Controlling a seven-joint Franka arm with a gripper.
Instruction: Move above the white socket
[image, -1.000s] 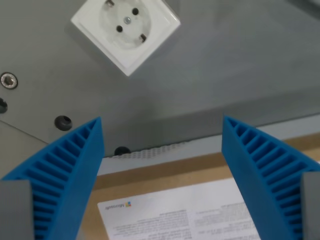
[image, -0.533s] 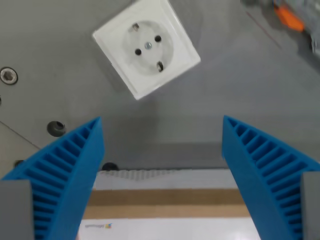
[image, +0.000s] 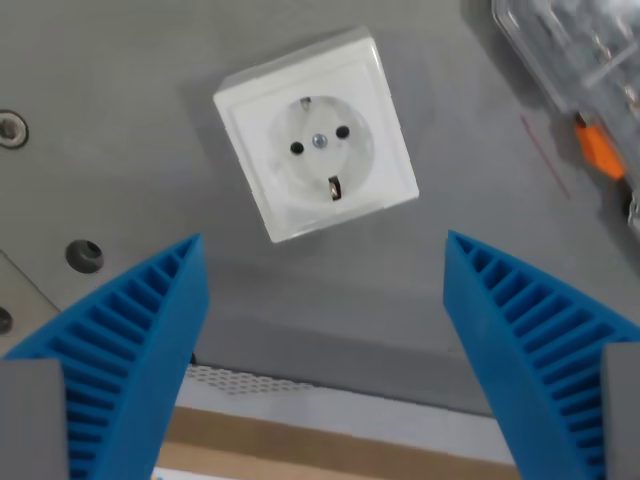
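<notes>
A white square socket (image: 316, 147) with a round recess and two pin holes lies on the grey metal surface, turned at a slant, in the upper middle of the wrist view. My gripper (image: 325, 300) hangs above the surface just below the socket in the picture. Its two blue ribbed fingers (image: 130, 350) stand far apart at the lower left and lower right, open, with nothing between them.
A clear plastic case (image: 580, 70) with an orange part (image: 600, 150) lies at the upper right. Screw holes (image: 83, 255) dot the plate at the left. A brown cardboard strip (image: 330, 455) runs along the bottom edge beyond the plate's rim.
The camera has moved toward the socket: the socket has slid down and rightward in the picture, the printed label has almost dropped out below, and the plastic case has come in at upper right.
</notes>
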